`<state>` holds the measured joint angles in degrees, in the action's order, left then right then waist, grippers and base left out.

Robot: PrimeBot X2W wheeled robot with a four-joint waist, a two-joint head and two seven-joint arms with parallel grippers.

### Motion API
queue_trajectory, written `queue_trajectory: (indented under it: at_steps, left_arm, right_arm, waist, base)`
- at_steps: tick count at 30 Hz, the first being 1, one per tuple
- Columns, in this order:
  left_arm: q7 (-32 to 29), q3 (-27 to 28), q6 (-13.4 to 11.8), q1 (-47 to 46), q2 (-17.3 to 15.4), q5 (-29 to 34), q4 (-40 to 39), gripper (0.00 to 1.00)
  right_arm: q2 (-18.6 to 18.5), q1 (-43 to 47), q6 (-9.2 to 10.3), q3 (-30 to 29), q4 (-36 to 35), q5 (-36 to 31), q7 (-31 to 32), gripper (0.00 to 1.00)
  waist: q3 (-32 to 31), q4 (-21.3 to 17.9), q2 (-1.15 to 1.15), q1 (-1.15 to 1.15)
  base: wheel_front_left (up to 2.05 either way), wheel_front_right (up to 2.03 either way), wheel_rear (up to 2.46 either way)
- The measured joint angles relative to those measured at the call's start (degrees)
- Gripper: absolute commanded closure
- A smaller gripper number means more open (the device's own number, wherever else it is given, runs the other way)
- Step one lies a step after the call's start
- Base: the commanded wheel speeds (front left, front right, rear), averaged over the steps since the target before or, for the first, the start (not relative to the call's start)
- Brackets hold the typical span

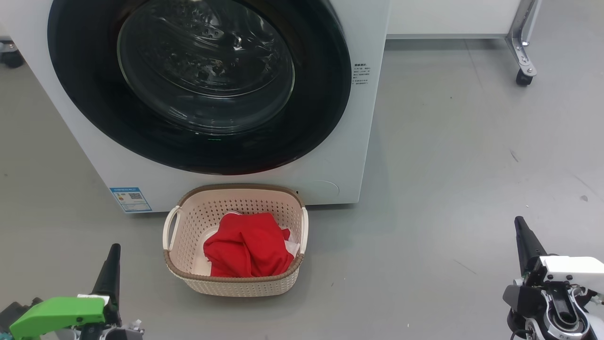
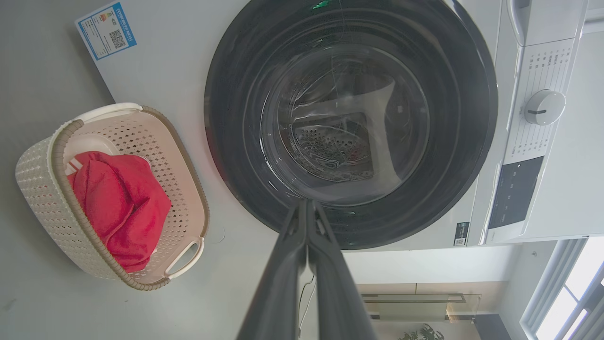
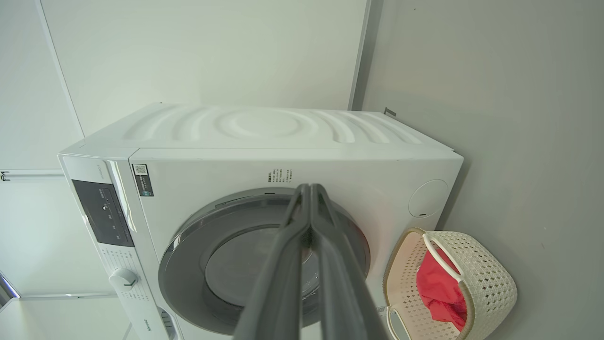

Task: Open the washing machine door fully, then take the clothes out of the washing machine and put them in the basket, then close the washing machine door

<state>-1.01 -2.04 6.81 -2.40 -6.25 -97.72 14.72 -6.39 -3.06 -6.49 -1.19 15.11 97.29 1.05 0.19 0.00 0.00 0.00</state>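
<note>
Nearest me, the left gripper [image 1: 114, 249] and the right gripper [image 1: 520, 222], each a pair of long dark fingers, are hanging pinched together and carrying nothing, well back from the big white front-loading washing machine [image 1: 361, 141]. Its round black-rimmed glass door [image 1: 203, 75] is lying flush against that machine's front. Bright red clothes with white scraps [image 1: 247, 250] are sitting in the small cream perforated basket [image 1: 236, 286], just before the machine's foot. I am suspecting the door is merely resting unlatched and could swing out; rolling forward could shove the basket.
</note>
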Motion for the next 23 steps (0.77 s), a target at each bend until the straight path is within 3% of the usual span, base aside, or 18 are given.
queue_trajectory:
  at_steps: [23]
  left_arm:
    - [0.0,0.1,0.1,-0.1,0.0,0.0,0.4,1.0]
  right_arm:
    - [0.0,0.0,-0.16,-0.1,0.2,0.0,0.2,1.0]
  waist:
    - [0.0,0.0,0.0,0.0]
  base:
    - [0.0,0.0,0.0]
